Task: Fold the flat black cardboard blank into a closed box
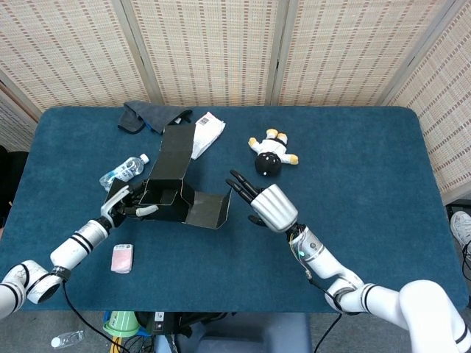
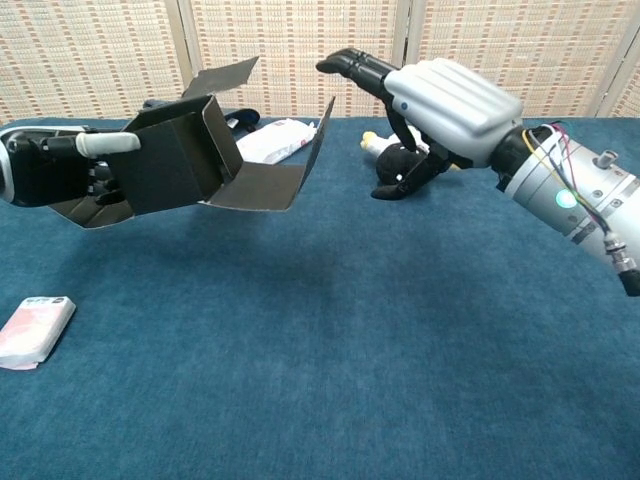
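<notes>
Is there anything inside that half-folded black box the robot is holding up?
The black box, gripped by the left robot hand, shows only dark cardboard walls and open flaps from above. Its deepest corner is too dark to tell.

Your left hand (image 2: 45,172) holds the half-folded black box (image 2: 180,160) up off the counter (image 1: 368,184); bare blue cloth shows beneath it in the chest view. Your right hand (image 1: 268,206) hovers with fingers (image 1: 239,184) spread, just right of the box's raised side flap (image 1: 210,209), a narrow gap between them. Behind the right hand lies the plush toy (image 1: 271,153). Far side of the box: white packet (image 1: 206,132) and dark cloth (image 1: 151,116) close behind the tall flap. Water bottle (image 1: 124,170) lies just beyond your left hand; pink packet (image 1: 121,257) sits beside the left forearm. The counter's right half offers open passage.
</notes>
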`<state>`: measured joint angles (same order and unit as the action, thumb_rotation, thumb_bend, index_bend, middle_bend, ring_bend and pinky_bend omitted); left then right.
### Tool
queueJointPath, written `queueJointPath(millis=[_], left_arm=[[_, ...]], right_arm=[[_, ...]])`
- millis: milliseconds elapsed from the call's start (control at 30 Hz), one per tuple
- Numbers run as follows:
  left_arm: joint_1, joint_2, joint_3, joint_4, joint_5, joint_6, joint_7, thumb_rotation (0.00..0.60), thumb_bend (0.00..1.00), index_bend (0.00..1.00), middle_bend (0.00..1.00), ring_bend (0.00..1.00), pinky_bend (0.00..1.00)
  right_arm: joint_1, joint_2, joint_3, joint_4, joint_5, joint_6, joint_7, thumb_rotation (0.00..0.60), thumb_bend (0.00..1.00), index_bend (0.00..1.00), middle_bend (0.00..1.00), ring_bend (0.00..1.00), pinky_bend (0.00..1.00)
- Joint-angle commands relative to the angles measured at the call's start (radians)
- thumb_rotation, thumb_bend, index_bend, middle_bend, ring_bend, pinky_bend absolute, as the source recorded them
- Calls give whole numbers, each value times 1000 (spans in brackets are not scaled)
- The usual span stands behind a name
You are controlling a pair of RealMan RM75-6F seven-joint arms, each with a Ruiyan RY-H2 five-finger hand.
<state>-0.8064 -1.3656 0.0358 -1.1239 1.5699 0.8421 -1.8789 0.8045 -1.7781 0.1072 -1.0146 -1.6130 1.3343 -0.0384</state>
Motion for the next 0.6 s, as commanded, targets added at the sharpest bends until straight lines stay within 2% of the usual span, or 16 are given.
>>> queueJointPath(millis=[33, 333, 600], left_arm=[[-6, 11, 8, 0, 18, 6, -42, 600, 152, 207, 193, 572, 743], [-25, 18, 26, -9, 49, 19, -124, 600, 153, 204, 194, 572, 743], [-50, 33, 44, -18, 79, 32, -164, 600, 152, 197, 194, 572, 743]], right_arm=[[10, -52, 20, 62, -21, 35, 27, 600, 0, 0, 1, 702, 1000], [68, -159, 62, 207, -54, 97, 66, 600, 0, 0, 1, 702, 1000], [118, -202, 84, 280, -65, 117, 99, 600, 0, 0, 1, 701, 1000]])
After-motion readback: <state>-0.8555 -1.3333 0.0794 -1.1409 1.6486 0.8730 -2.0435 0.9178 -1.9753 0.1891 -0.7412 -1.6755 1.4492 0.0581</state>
